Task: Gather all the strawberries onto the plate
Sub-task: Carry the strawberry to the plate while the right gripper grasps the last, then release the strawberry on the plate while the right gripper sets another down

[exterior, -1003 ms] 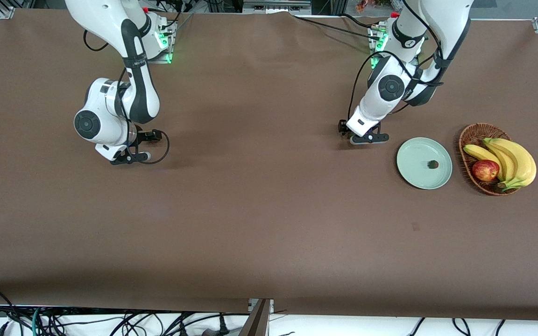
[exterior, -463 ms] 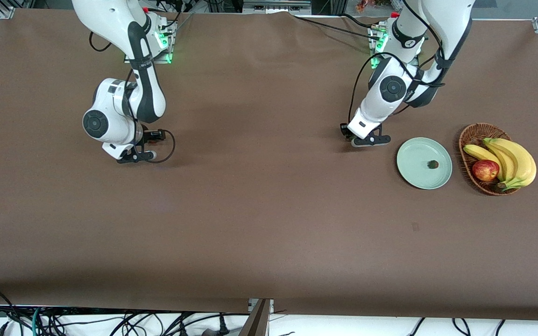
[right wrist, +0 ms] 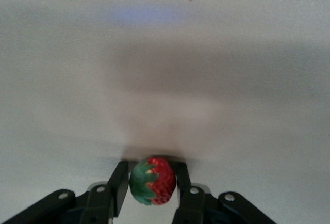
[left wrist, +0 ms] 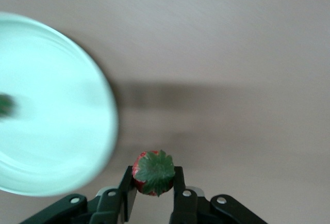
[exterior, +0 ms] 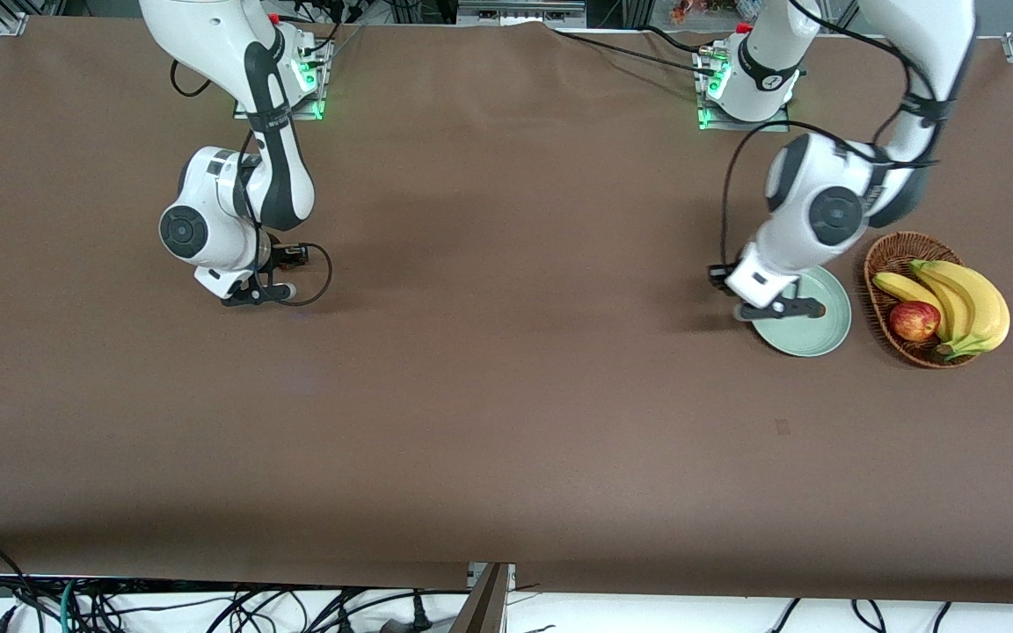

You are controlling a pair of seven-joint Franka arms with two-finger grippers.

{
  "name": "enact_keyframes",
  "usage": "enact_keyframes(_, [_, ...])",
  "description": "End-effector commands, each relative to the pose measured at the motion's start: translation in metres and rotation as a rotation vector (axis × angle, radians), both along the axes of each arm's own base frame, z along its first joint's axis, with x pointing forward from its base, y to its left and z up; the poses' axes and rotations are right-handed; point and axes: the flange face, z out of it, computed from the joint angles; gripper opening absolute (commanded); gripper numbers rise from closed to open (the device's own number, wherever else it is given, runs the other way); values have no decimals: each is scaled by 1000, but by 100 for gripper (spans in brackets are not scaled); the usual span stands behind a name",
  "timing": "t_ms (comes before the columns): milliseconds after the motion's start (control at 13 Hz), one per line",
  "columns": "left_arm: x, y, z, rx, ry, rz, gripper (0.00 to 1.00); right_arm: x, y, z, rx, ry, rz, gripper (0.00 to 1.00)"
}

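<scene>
The left gripper (left wrist: pixel 153 195) is pinching a strawberry (left wrist: pixel 153 172) tight, hanging just short of the plate's (exterior: pixel 827 338) rim at the edge toward the right arm. Another berry (left wrist: pixel 5 105) is lying in the plate. The right gripper (right wrist: pixel 150 195) is squeezing a third strawberry (right wrist: pixel 153 180) low over bare desk (exterior: pixel 506 396), with lots of open room around it.

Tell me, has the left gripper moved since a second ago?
Yes. The left gripper has travelled toward the basket and is now just beside the plate, shut on a strawberry.
</scene>
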Motion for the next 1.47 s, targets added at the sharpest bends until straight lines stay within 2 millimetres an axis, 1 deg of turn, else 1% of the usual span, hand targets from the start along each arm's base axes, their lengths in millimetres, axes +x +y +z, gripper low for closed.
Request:
enact_keyframes(0, [7, 68, -1, -39, 15, -74, 23, -8, 3, 1, 29, 2, -6, 26])
enact_keyframes(77, [7, 87, -7, -49, 18, -95, 23, -5, 5, 5, 36, -8, -7, 26])
enact_keyframes(154, [7, 102, -15, -49, 18, -115, 23, 4, 9, 11, 40, -28, -7, 26])
enact_keyframes(231, [9, 116, -25, -44, 3, -123, 23, 19, 19, 23, 47, -62, -4, 26])
enact_keyframes(309, [9, 119, -38, -41, 9, -129, 23, 36, 31, 36, 54, -96, -12, 26])
enact_keyframes(463, [9, 120, -60, -34, 6, -132, 24, 67, 62, 64, 69, -130, -27, 26])
enact_keyframes(540, [8, 120, -65, -33, 7, -138, 24, 80, 93, 71, 78, -155, 3, 26])
enact_keyframes(617, [8, 122, -66, -33, 9, -138, 25, 94, 121, 78, 81, -187, -14, 26])
enact_keyframes(694, [8, 122, -65, -34, 7, -143, 28, 107, 153, 85, 83, -220, -35, 26])
enact_keyframes(772, [8, 122, -65, -36, 7, -152, 46, 114, 196, 88, 112, -239, -67, 26])
enact_keyframes(849, [9, 123, -64, -39, 6, -179, 99, 117, 240, 86, 149, -247, -139, 27])
enact_keyframes(1003, [12, 127, -57, -40, -1, -188, 100, 116, 318, 77, 201, -242, -263, 28])
enact_keyframes(1080, [13, 127, -50, -40, -12, -187, 100, 109, 357, 71, 219, -236, -317, 28])
enact_keyframes(1157, [13, 129, -43, -41, -11, -182, 100, 100, 393, 66, 258, -254, -374, 28])
enact_keyframes(1235, [15, 130, -29, -42, -23, -178, 100, 84, 426, 61, 313, -272, -448, 28])
enact_keyframes(1312, [16, 130, -15, -52, -27, -168, 100, 69, 455, 55, 377, -296, -512, 28])
enact_keyframes(1389, [20, 132, -1, -65, -32, -152, 100, 53, 478, 48, 425, -318, -567, 29])
